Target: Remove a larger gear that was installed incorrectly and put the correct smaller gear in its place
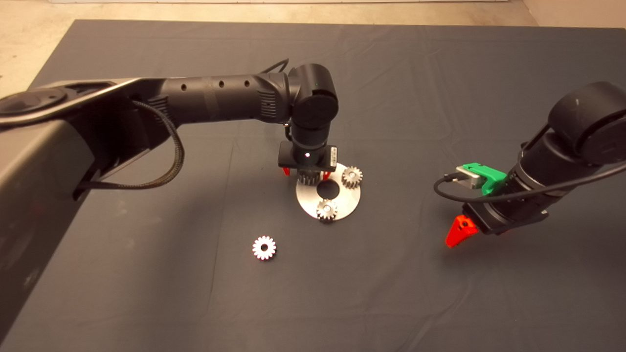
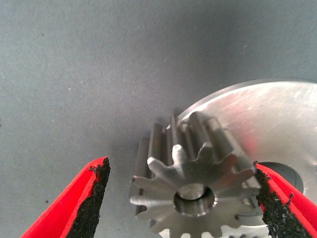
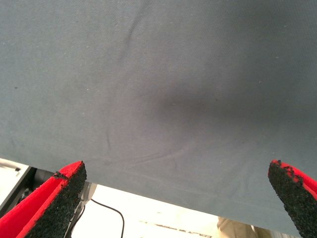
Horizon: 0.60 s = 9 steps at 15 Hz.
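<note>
The larger gear (image 1: 308, 177), dull grey with deep teeth, stands at the far-left rim of the round silver plate (image 1: 345, 204). My left gripper (image 1: 305, 172) hangs right over it, open. In the left wrist view the larger gear (image 2: 198, 178) sits between the fingers: one pad (image 2: 270, 203) is at its teeth, the other (image 2: 91, 198) is a gap away. The smaller gear (image 1: 264, 248), bright silver, lies flat on the mat, nearer the front than the plate and to its left. My right gripper (image 1: 458, 233) hovers open over bare mat to the right.
Two small silver gears (image 1: 351, 176) (image 1: 326, 209) sit on the plate around its dark centre hole (image 1: 328, 189). The right wrist view shows the mat's edge (image 3: 148, 191) with pale floor and a cable beyond.
</note>
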Available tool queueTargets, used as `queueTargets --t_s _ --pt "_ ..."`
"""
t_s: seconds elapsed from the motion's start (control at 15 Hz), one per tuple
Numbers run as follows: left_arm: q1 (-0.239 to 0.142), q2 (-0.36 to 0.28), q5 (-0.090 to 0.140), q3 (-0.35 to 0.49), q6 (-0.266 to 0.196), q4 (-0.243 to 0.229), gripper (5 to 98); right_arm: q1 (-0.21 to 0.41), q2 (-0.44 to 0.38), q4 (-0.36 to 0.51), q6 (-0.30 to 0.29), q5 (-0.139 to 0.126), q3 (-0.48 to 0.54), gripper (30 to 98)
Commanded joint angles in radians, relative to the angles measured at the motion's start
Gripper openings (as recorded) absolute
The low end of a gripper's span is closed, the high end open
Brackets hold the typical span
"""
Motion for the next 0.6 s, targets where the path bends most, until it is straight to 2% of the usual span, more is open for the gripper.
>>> queueTargets --t_s 0.0,0.33,0.47,0.53 --pt "-0.055 0.008 0.139 0.000 0.004 0.003 69.6 0.018 0.001 0.033 0.006 0.003 0.007 97.1" --pt "-0.055 0.008 0.139 0.000 0.004 0.004 61.1 0.018 0.002 0.032 0.005 0.003 0.006 97.1" --pt "-0.055 0.008 0.139 0.000 0.004 0.000 60.8 0.018 0.000 0.032 0.005 0.003 0.004 97.1" --pt "-0.055 0.008 0.139 0.000 0.005 -0.001 57.3 0.018 0.000 0.031 0.005 0.003 0.004 97.1"
